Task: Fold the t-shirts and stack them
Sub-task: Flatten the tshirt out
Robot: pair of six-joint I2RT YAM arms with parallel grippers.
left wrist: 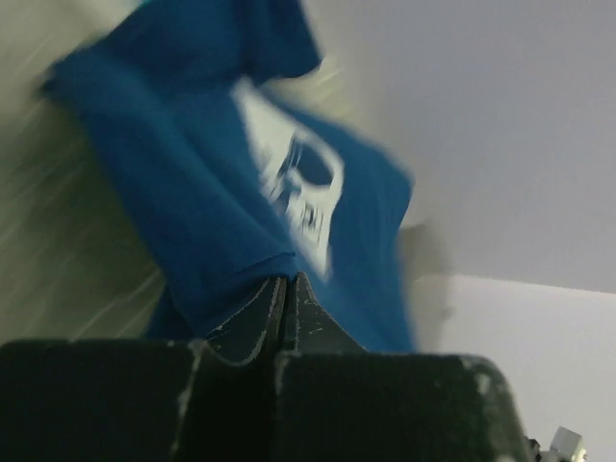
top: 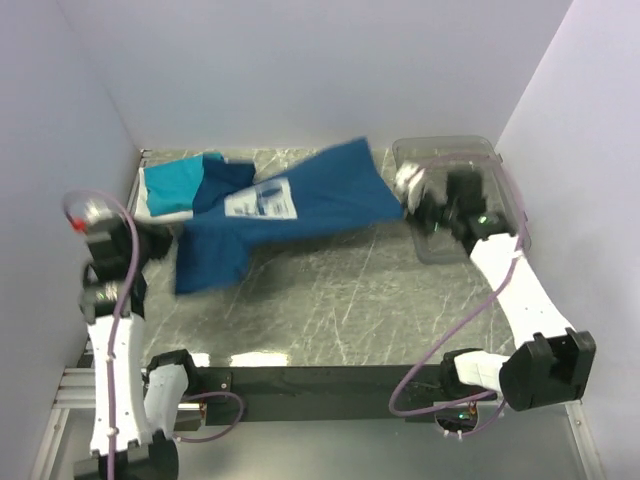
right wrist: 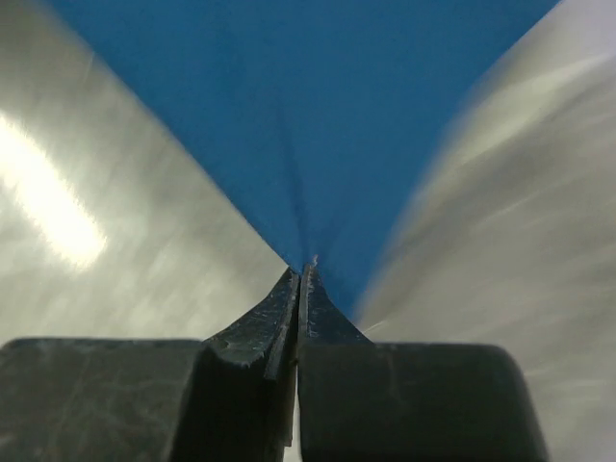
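Navy blue t-shirt (top: 300,215) stretched between both grippers over the back of the table (top: 340,310), pale print up | left gripper (left wrist: 286,289) jaws pinched together on its left edge | right gripper (right wrist: 303,274) jaws clamped tight on its right corner (just beside the clear bin (top: 500,165)) | folded teal t-shirt (top: 175,180) at back left, partly under the navy cloth.

No readable text, chest print (top: 262,200) too blurred

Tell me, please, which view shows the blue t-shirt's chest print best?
The top external view shows the print whole and sharpest. The left wrist view catches it smeared and slanted; the right wrist view shows only plain blue cloth.
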